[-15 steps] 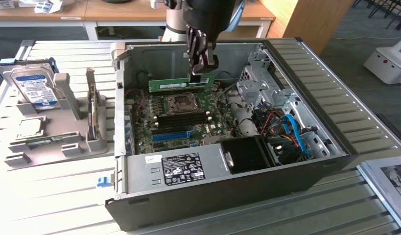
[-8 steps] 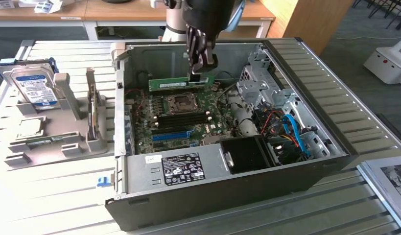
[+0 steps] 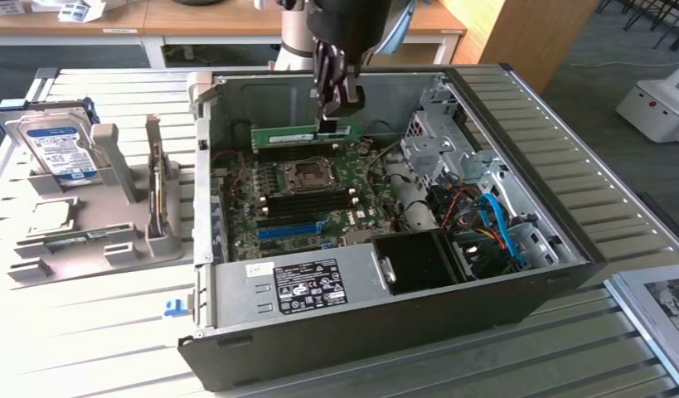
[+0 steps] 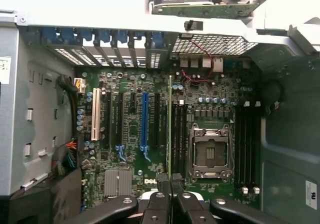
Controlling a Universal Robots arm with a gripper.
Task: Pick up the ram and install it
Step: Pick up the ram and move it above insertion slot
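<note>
1. My jaws are pinched shut on the ram (image 3: 306, 133), and my fingertips (image 3: 337, 104) point straight down into the open computer case (image 3: 428, 323)
2. I grip the ram on its upper edge, nearer the end that lies toward the exterior view's right
3. The ram hangs level and on edge inside the case, above the motherboard (image 3: 356, 217), with its green face toward the exterior camera; I cannot tell how high above the board it sits
4. From my wrist the ram (image 4: 170, 129) shows as a thin green line running out from between my fingertips (image 4: 161, 181)
5. That line runs parallel to a set of black memory slots (image 4: 180, 134), just beside them on the side toward the blue slot (image 4: 145, 119)
6. The CPU socket (image 4: 210, 151) lies past those black slots, and a second set of memory slots (image 4: 247, 144) lies on its far side
7. The case lies on its side on the slatted tabletop (image 3: 96, 332), with the power supply (image 3: 306, 286) at its near edge
8. Toward the exterior view's left, right beside the case, a grey stand (image 3: 129, 207) holds a hard drive (image 3: 60, 145) with a blue label
</note>
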